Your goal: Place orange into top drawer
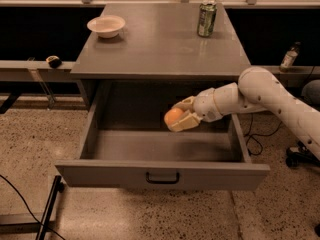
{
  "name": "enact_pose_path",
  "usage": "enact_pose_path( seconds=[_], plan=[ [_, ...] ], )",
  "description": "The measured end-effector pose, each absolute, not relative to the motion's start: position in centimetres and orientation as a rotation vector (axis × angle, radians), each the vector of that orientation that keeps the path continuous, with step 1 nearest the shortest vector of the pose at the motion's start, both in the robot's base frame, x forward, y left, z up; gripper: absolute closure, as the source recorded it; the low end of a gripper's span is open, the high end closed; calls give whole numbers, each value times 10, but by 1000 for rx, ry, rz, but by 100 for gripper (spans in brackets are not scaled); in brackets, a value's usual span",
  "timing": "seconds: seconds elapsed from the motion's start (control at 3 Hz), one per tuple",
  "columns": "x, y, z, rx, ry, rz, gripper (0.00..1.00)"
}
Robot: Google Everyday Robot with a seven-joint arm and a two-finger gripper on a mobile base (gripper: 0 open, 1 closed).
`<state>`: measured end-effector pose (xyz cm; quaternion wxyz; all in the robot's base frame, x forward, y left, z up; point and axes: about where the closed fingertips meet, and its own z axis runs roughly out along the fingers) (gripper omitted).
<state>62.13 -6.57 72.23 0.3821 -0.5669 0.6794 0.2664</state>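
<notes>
The top drawer [160,173] of the grey cabinet is pulled wide open, with a small dark handle in the middle of its flat front panel. My gripper [178,117] reaches in from the right and is shut on the orange [173,116]. It holds the orange inside the drawer's opening, above the drawer floor, slightly right of centre. The orange shows between the pale fingers [186,121] and is partly covered by them.
On the cabinet top [150,44] stand a pale shallow bowl [106,25] at the back left and a green can [206,19] at the back right. A bottle [290,57] stands at the right on a low ledge. Cables lie on the speckled floor.
</notes>
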Motion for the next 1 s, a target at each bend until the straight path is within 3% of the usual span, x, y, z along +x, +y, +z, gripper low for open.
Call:
enact_pose_path(
  seconds=[0.33,0.67,1.0],
  plan=[
    [628,-72,671,-1511,1766,578,100],
    [632,-73,637,-1561,1750,571,85],
    [632,-72,636,-1562,1748,574,62]
  ],
)
